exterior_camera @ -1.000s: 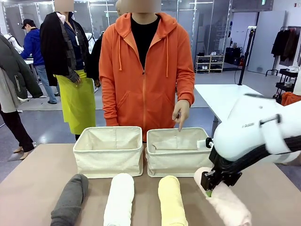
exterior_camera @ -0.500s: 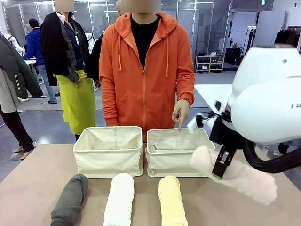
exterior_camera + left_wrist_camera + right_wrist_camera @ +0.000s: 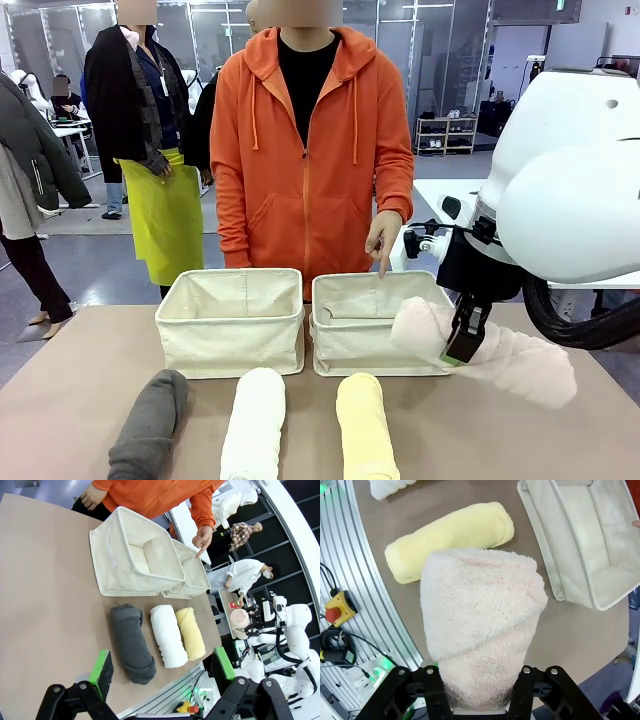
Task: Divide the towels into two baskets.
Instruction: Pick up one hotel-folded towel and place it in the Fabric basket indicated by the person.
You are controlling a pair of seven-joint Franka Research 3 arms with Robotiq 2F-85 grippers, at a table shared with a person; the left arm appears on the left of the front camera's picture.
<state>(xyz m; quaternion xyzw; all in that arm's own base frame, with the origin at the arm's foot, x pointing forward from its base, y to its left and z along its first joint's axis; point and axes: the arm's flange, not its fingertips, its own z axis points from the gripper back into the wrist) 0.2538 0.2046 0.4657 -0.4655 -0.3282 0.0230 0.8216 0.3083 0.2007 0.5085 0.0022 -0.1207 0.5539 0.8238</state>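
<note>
My right claw point(image 3: 462, 342) is clamped on the pink towel point(image 3: 505, 358), held up at centre right by the near corner of the right basket point(image 3: 370, 350). My left claw point(image 3: 162, 665) gapes empty. The grip seems off-centre, so the long end may sag, catch the rim and tip it.

Judged a robotics test lab set in an open-plan hall: glass partitions point(image 3: 440, 50), a shelving rack point(image 3: 447, 135) and a second, white table point(image 3: 437, 200) behind the brown table point(image 3: 70, 370). Confirmed by the slotted aluminium frame point(image 3: 375, 580) at the table edge, with a yellow emergency-stop box point(image 3: 339, 608) and loose cabling point(image 3: 340, 645) beside it.
</note>
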